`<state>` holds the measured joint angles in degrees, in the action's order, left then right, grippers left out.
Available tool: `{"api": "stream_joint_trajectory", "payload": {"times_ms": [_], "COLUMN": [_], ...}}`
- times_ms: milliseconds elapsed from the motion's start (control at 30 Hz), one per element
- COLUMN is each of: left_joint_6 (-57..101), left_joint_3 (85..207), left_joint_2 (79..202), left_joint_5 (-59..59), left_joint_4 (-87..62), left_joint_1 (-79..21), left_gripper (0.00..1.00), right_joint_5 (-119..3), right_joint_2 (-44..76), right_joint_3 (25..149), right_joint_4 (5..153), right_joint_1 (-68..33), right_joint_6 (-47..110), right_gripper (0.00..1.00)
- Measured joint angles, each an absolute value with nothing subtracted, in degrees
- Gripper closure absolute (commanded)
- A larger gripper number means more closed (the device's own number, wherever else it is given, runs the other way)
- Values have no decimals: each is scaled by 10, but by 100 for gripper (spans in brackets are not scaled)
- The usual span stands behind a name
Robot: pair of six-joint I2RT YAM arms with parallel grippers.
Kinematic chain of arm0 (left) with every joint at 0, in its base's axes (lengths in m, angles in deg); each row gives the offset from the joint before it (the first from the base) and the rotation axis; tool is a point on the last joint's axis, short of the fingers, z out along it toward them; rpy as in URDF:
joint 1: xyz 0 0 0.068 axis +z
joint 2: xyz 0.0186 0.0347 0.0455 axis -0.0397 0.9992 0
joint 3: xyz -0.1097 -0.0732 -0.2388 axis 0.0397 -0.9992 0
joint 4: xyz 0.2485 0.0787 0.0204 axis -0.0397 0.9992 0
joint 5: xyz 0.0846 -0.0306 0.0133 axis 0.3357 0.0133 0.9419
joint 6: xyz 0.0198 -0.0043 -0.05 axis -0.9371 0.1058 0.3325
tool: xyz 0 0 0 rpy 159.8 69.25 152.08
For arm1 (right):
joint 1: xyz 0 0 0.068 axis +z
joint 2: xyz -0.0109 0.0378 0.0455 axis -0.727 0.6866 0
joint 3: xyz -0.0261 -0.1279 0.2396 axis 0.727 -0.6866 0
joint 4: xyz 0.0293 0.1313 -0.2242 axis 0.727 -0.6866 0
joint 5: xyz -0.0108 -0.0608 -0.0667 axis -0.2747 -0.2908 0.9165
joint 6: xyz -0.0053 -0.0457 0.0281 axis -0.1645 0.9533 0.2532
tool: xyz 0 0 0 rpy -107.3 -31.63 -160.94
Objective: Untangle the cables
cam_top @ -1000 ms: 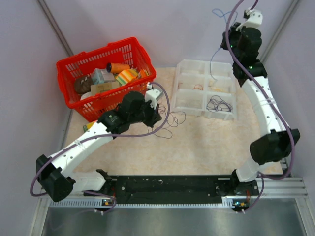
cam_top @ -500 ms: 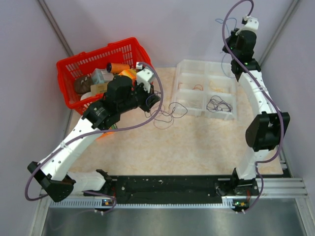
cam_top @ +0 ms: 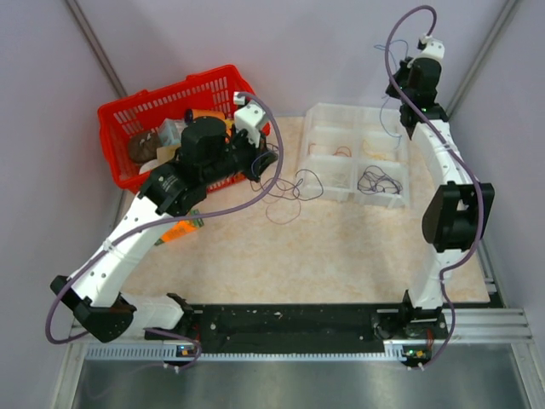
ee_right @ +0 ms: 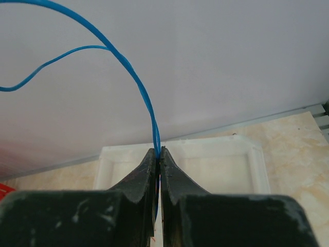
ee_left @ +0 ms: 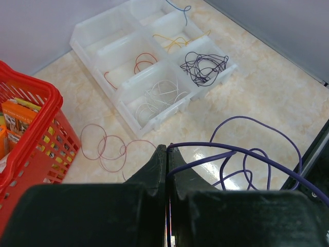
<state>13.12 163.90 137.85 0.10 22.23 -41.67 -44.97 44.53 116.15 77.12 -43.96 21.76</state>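
Left wrist view: the only print in sight is on an orange packet (ee_left: 18, 116) in the red plastic basket (ee_left: 51, 134) at 9 o'clock. It is too small to read, and the frame edge cuts the basket off. The left pincer (ee_left: 167, 149) is clamped tight on a hair-thin purple wire (ee_left: 226, 148), which runs out toward 3 o'clock and curls into loose loops over the marbled bench (ee_left: 257, 77). Thin pinkish loops (ee_left: 105, 146) lie on the bench at 8 o'clock, near the basket. At 12 o'clock the clear plastic divided tray (ee_left: 82, 41) holds a dark purple tangle (ee_left: 204, 67), a red wire (ee_left: 141, 60), a yellow wire (ee_left: 172, 40) and pale, possibly white, wires (ee_left: 159, 95), each in its own compartment.

Right wrist view: the right pincer (ee_right: 158, 151) is pressed together on a thin blue wire (ee_right: 146, 100). The wire arcs up toward 11 o'clock and leaves the frame, and its lower end hangs below the jaws over the tray.
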Motion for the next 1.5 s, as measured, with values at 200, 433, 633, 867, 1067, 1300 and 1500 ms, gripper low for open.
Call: {"api": "stream_joint_trajectory", "payload": {"times_ms": [200, 433, 633, 867, 1067, 1300, 1500], "left_joint_6": [124, 121, 121, 121, 119, 119, 119], "left_joint_3": [1660, 1673, 1688, 1695, 1706, 1713, 1713], "left_joint_2": [1397, 1404, 1405, 1407, 1414, 1416, 1416], "left_joint_5": [1, 1, 1, -1, -4, -14, -20], "left_joint_4": [239, 246, 247, 252, 263, 267, 268], "left_joint_1": [-417, -416, -416, -416, -416, -415, -415], "left_gripper": [100, 100, 100, 100, 100, 100, 100], "right_joint_5": [-465, -470, -473, -478, -502, -508, -517], "right_joint_2": [452, 452, 471, 509, 556, 584, 607], "right_joint_3": [1208, 1265, 1255, 1201, 1196, 1196, 1206], "right_joint_4": [759, 780, 785, 778, 764, 698, 622], "right_joint_1": [-444, -447, -453, -457, -470, -492, -494], "right_joint_6": [203, 203, 193, 150, 79, 0, -66], "right_gripper": [100, 100, 100, 100, 100, 100, 100]}}
